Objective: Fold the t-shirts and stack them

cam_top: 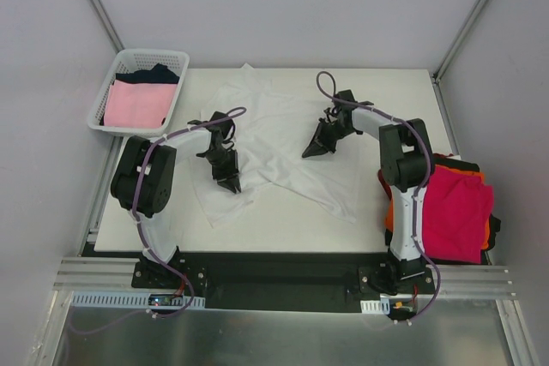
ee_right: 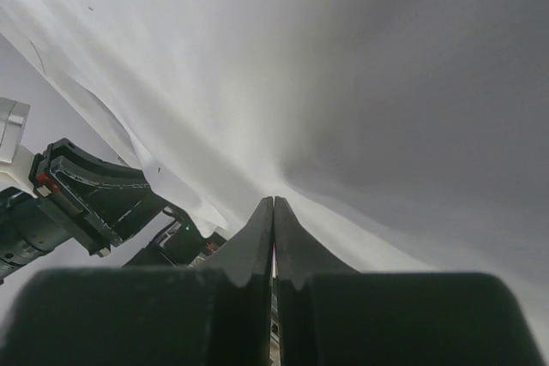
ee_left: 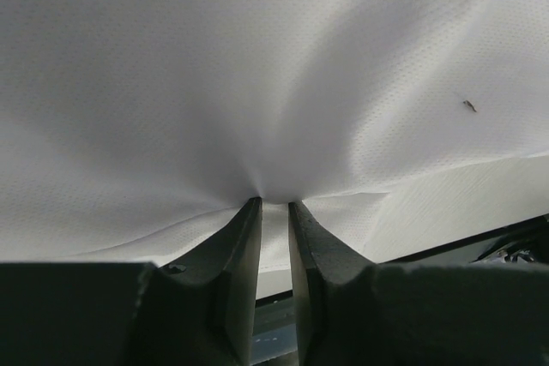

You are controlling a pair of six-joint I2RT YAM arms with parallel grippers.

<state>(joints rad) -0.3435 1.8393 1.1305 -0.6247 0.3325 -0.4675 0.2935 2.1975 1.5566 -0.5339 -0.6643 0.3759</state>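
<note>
A white t-shirt (cam_top: 287, 130) lies spread and rumpled across the middle of the white table. My left gripper (cam_top: 228, 183) is on its near-left part. In the left wrist view the gripper (ee_left: 274, 203) is slightly open at the white cloth (ee_left: 257, 66), which puckers at the tips. My right gripper (cam_top: 310, 151) is over the shirt's middle. In the right wrist view it (ee_right: 274, 200) is shut and empty just over the white cloth (ee_right: 360, 66).
A white lattice basket (cam_top: 109, 86) at the far left holds a pale pink shirt (cam_top: 135, 105) and a dark one (cam_top: 154, 75). A magenta-red shirt (cam_top: 455, 212) lies on an orange one (cam_top: 388, 212) at the right edge. The left arm (ee_right: 86, 199) shows in the right wrist view.
</note>
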